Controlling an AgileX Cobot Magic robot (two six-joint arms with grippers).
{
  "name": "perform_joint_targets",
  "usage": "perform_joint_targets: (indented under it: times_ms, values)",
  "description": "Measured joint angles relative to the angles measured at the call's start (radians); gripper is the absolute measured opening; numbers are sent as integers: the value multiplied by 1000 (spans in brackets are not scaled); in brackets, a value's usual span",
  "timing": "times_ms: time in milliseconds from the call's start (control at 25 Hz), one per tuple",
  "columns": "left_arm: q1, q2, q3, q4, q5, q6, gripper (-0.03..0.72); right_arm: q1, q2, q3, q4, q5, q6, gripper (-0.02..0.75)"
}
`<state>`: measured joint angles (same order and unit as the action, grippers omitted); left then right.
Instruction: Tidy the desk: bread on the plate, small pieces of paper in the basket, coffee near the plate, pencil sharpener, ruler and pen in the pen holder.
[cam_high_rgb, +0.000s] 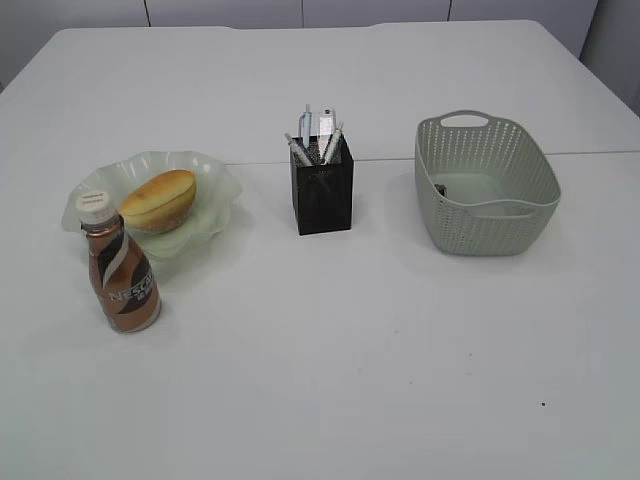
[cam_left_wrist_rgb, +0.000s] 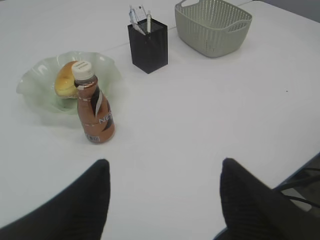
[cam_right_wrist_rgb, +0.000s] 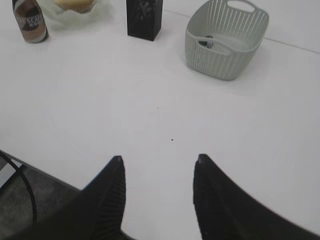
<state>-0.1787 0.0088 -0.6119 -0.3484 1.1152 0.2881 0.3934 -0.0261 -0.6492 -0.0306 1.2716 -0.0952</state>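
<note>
White worktop (cam_high_rgb: 330, 360) with a thin seam across it, pale wall panels behind; 2 arms pulled back to the near edge. Bread (cam_high_rgb: 158, 199) lies on the plate (cam_high_rgb: 222, 182) at far left, long axis running left-right and tilted slightly up toward the right in the exterior view. Coffee (cam_high_rgb: 120, 268) stands upright just in front of the plate, touching or nearly touching its rim. Pen holder (cam_high_rgb: 322, 188) stands upright at centre with several pens and a clear flat strip, probably the ruler (cam_high_rgb: 326, 124), projecting from its top; a pencil sharpener cannot be made out. Basket (cam_high_rgb: 484, 186) sits to the right, well apart from the holder, with a small dark item (cam_right_wrist_rgb: 207, 43) on its floor, too small to identify. Left hand (cam_left_wrist_rgb: 165, 172) has its fingers spread wide over bare worktop and grips nothing; bottle and plate lie ahead of it and to its left. Right hand (cam_right_wrist_rgb: 158, 162) has its fingers parted, somewhat narrower, also gripping nothing; the basket lies ahead and slightly right. Judged from this layout, every item appears placed, and no loose object remains between hands and containers.
</note>
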Motion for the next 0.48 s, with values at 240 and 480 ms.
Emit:
perform_joint_targets:
  times_ms: [240,480]
  values:
    - [0,0,79,-13,-9,41,497,0,0,128,20,-53,-1,346]
    - [0,0,89,52,32,55,497,0,0,159,31,-100,24,342]
